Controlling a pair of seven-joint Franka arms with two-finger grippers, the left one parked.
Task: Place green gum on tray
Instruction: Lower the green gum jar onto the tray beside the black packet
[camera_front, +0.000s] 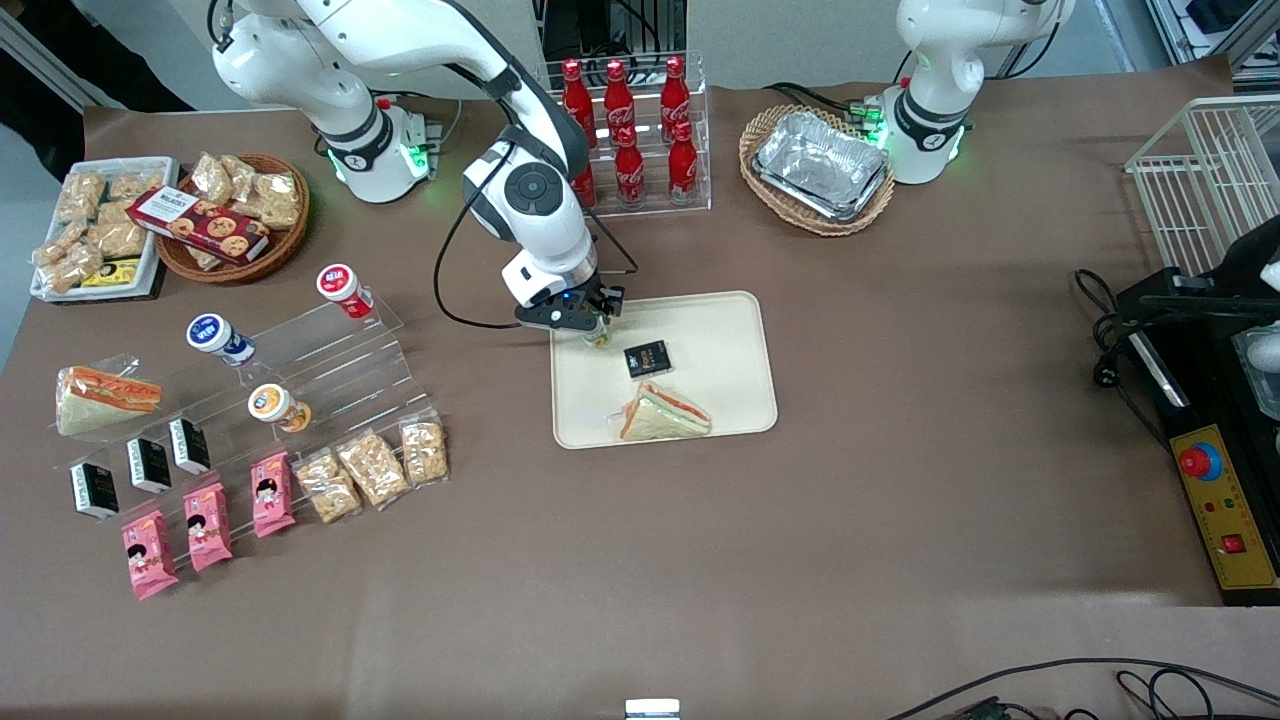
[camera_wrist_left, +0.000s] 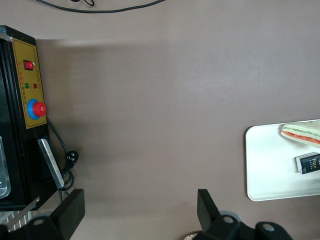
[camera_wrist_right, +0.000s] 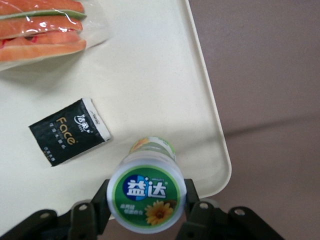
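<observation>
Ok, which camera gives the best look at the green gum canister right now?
The right wrist view: the green gum fills it lid-on, clamped by the gripper above the tray. In the front view the gum is a small sliver under the gripper. The left wrist view misses it.

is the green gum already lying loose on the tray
No, the gripper clamps the green gum by its lid, upright over the tray corner.
</observation>
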